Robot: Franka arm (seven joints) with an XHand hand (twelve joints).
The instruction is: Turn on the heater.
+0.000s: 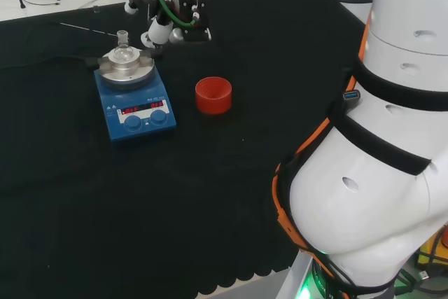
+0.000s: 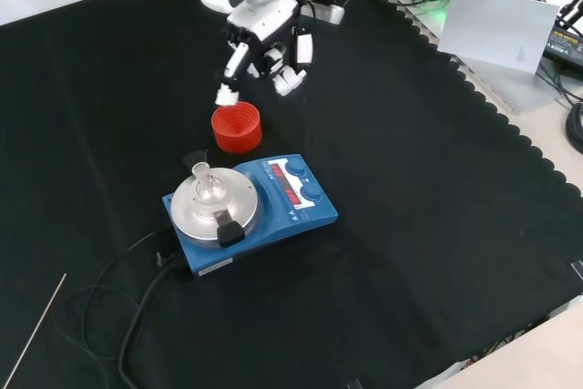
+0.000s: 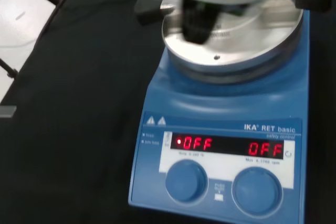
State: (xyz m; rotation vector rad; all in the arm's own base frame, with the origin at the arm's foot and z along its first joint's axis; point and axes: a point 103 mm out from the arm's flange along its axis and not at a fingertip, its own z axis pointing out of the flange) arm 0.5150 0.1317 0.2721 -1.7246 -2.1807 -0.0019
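The heater is a blue hotplate with a round silver top plate and a small clear flask standing on it. Its front panel carries a red lit display and two blue knobs. In the front view the heater lies below a red ribbed ring stand. The hand hangs over the cloth just beyond that stand, its fingers relaxed and pointing down, holding nothing. In the head view the hand sits behind and to the right of the heater, apart from it.
The red ring stand stands right of the heater in the head view. A black power cable trails from the heater's back. A thin rod lies on the cloth. The white arm links stand at the head view's right.
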